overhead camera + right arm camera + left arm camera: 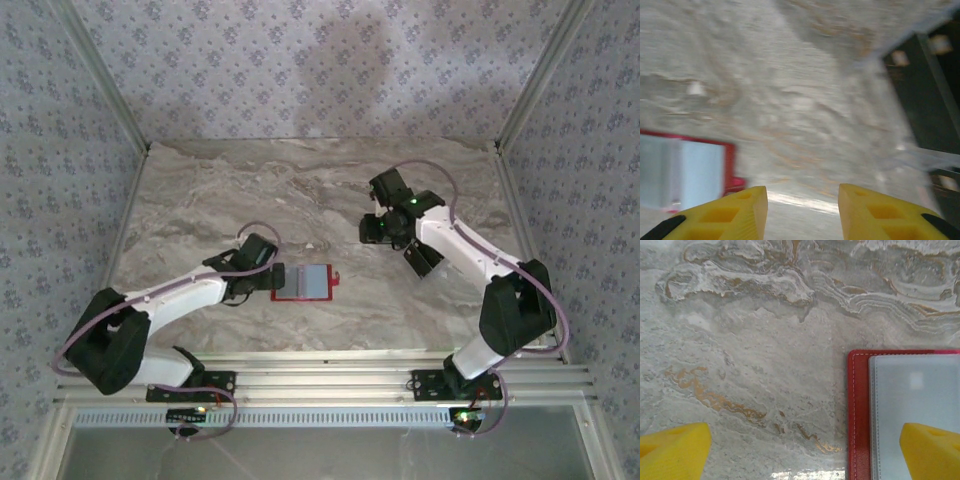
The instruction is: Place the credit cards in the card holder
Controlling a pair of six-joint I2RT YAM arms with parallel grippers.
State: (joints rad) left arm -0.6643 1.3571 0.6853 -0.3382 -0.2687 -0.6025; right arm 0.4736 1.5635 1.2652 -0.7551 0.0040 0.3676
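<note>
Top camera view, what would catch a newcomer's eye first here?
The red card holder lies open on the marble table, grey inside up, between the two arms. The left gripper stands wide open at its left edge, while the right gripper hangs empty farther back right.

The table (740,365) looks like smooth, faintly glossy veined marble. The card holder (859,415) has a stitched red leather-like rim and matt grey plastic sleeves. The left gripper (804,445) has matt yellow plastic fingers (670,452).

Both arms (180,295) are white with black joints, lilac cables (428,163) and yellow fingers (740,215).
</note>
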